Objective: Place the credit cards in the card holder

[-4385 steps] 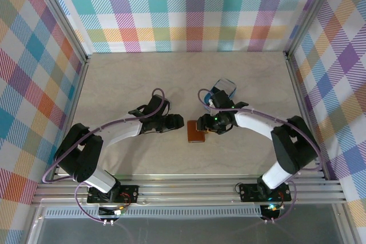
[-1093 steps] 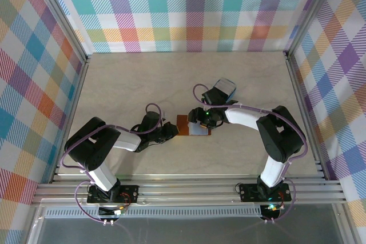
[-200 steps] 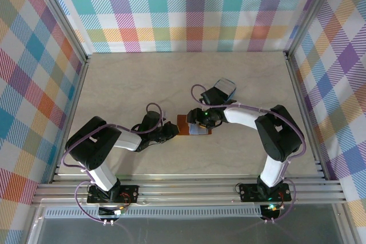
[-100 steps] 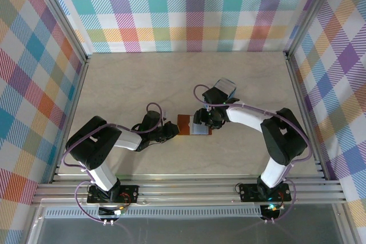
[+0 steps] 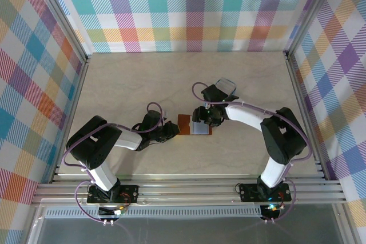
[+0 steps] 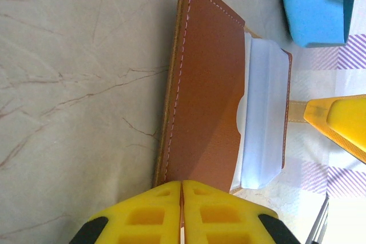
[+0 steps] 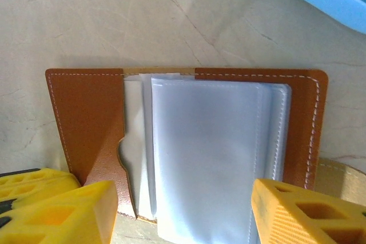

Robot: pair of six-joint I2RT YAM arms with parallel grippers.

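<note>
the card holder [image 7: 86, 118] lies opened flat on the table [image 6: 74, 84], directly under the right gripper [image 7: 183, 221]. its clear plastic sleeves [image 7: 211, 158] fan out between that gripper's spread fingers, which carry nothing. the left gripper [image 6: 182, 212] has its yellow fingers pressed together at the nearest edge of the brown flap. it seems to pin or nip the leather, though whether the edge is actually caught between them cannot be told.

the step in hand looks like readying the holder: one arm steadies it open while the other hangs above the pockets with no card. the blue tray [image 6: 314, 4] sits just beyond the right gripper, on the far side of the holder. whether the credit cards lie inside it cannot be made out.

the next move likely calls for the right gripper to go to the tray, pinch one thin card by its edge and bring it back level to slide it into a sleeve mouth, with the left gripper holding the flap down so the holder does not skid.
</note>
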